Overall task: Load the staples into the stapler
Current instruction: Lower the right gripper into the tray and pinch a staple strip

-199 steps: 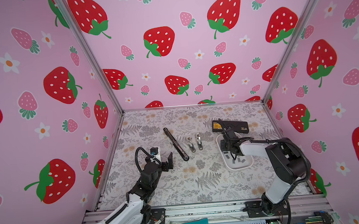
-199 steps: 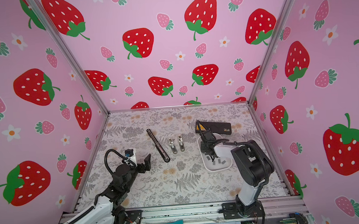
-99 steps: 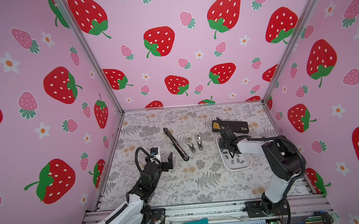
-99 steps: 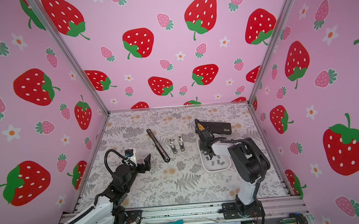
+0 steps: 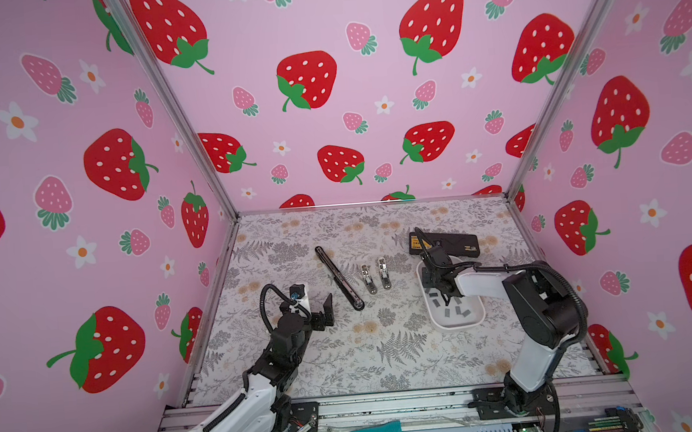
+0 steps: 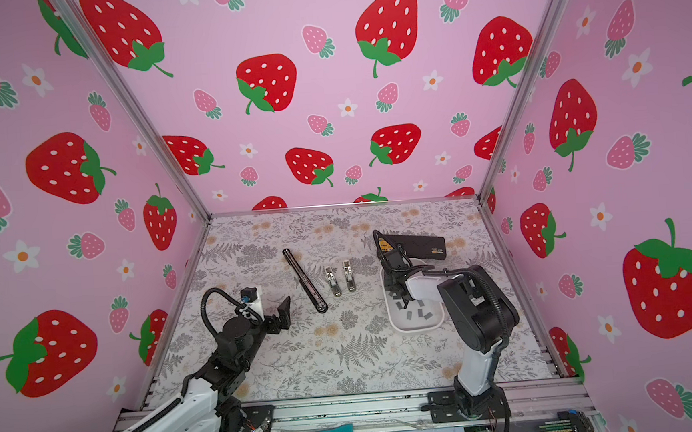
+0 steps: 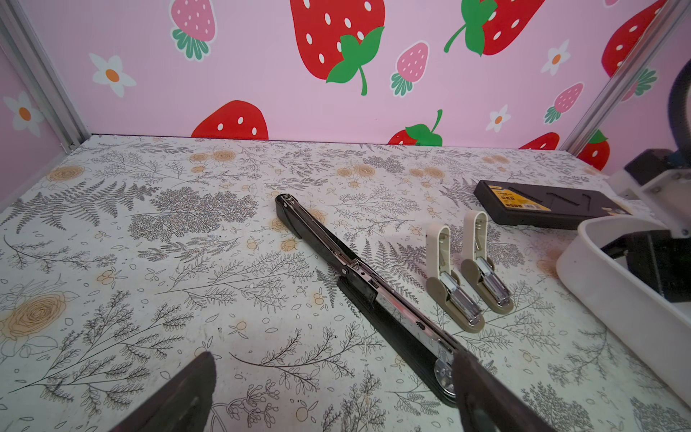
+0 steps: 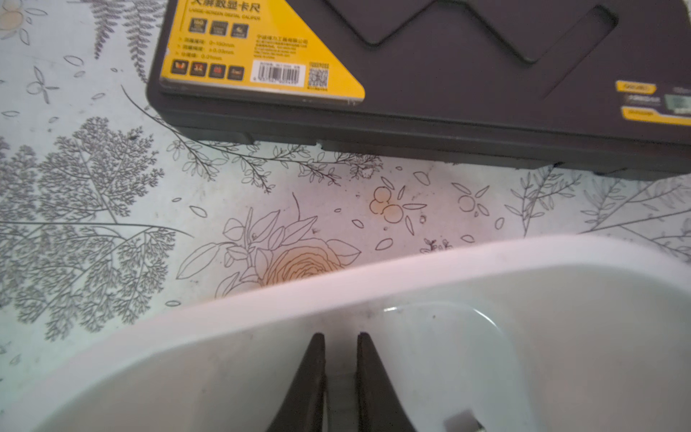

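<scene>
- Pinching a strip of staples point(image 8: 340, 396) inside white tray point(image 5: 454, 325), right of centre: right gripper point(image 8: 340, 336), nearly closed, clear only from right wrist view.
- Gaping empty near stapler point(image 7: 359, 269): left gripper point(image 7: 332, 359).
- Floral tabletop point(image 5: 387, 347), strawberry walls point(image 5: 365, 36).

Bright, even, soft light in both top views, with faint shadows on the counter point(image 5: 346, 363). Wide-lens bending curves the walls point(image 5: 88, 243) near the edges. The left wrist view is sharp. The right wrist view is soft: the right hand point(image 8: 340, 336), the staples point(image 8: 341, 392) between its fingertips and the white tray point(image 8: 261, 310) blur, and a glare spot marks the tray's floor.
</scene>
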You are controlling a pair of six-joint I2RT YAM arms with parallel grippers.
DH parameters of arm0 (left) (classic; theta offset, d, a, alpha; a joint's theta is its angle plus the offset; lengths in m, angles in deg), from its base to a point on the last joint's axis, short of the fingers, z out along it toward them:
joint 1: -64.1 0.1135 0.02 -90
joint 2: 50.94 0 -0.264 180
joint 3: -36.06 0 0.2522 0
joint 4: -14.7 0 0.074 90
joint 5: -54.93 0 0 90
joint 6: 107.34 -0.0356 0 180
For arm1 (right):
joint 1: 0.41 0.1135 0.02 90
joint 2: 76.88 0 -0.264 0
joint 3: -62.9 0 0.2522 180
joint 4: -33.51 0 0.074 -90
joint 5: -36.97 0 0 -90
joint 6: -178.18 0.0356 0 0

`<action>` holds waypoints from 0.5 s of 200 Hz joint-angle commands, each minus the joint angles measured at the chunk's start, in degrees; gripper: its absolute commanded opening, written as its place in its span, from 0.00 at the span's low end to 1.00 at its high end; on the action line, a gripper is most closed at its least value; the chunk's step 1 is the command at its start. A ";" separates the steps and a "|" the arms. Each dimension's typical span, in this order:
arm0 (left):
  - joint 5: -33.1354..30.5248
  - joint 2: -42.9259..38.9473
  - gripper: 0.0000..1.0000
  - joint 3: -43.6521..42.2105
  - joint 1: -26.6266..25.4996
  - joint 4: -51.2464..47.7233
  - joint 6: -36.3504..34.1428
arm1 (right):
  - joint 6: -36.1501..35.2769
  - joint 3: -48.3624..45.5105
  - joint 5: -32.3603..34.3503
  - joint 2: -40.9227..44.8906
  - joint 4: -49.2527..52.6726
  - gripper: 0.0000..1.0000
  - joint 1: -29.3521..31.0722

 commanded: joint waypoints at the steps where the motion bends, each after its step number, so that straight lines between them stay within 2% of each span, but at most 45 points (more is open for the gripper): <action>1: -0.13 -0.57 0.99 -0.52 -0.18 1.80 0.12 | 0.46 -0.82 1.07 -0.90 3.99 0.24 0.67; 100: 0.07 -0.65 0.99 -0.62 -0.13 1.80 0.09 | 1.04 -3.17 1.94 0.84 3.86 0.24 1.02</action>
